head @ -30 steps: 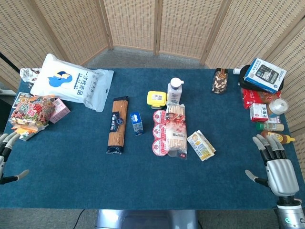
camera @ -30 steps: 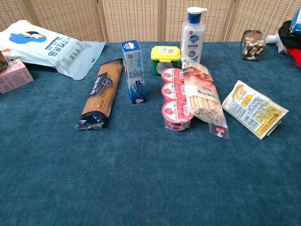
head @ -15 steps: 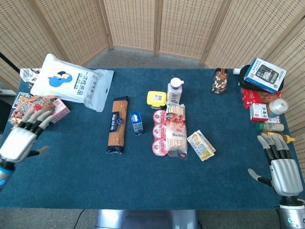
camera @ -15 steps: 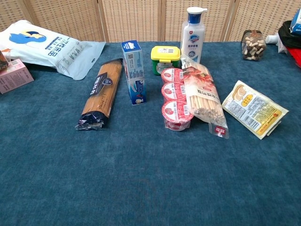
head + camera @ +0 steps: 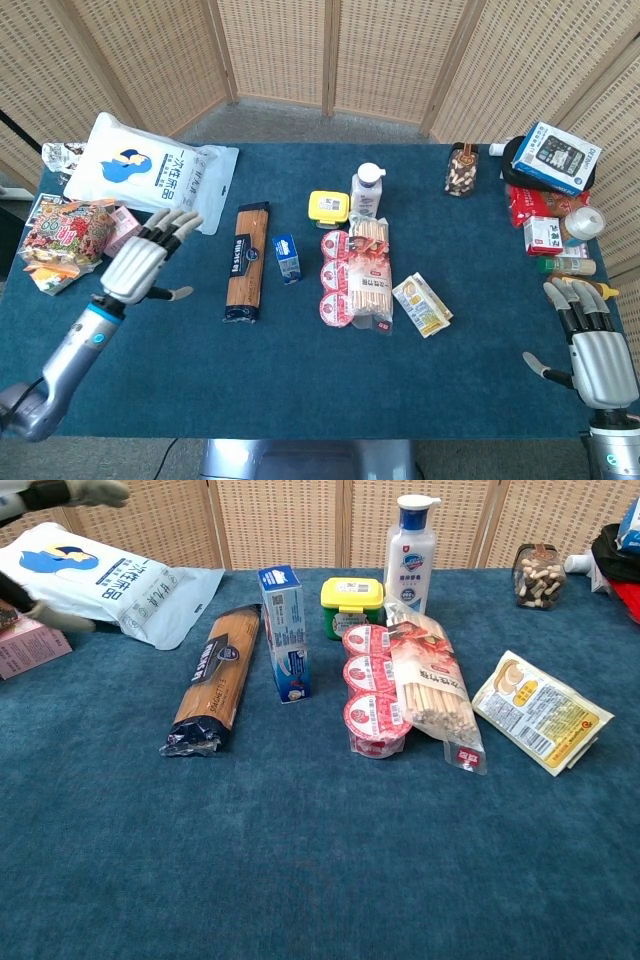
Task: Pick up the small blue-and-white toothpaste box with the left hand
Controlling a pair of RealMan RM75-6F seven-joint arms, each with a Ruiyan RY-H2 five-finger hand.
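Here the left hand (image 5: 140, 262), fingers spread and empty, hovers well left of the toothpaste box (image 5: 286, 257). It should clear the spaghetti pack (image 5: 247, 261), then close across the box's narrow sides.

The toothpaste box (image 5: 284, 633) lies mid-table toward the far edge, between the spaghetti pack (image 5: 212, 679) and the red-lidded cups (image 5: 372, 683). Fingers (image 5: 97, 491) of the left hand (image 5: 60, 494) show at the far left corner, spread, over the white bag (image 5: 104, 579).
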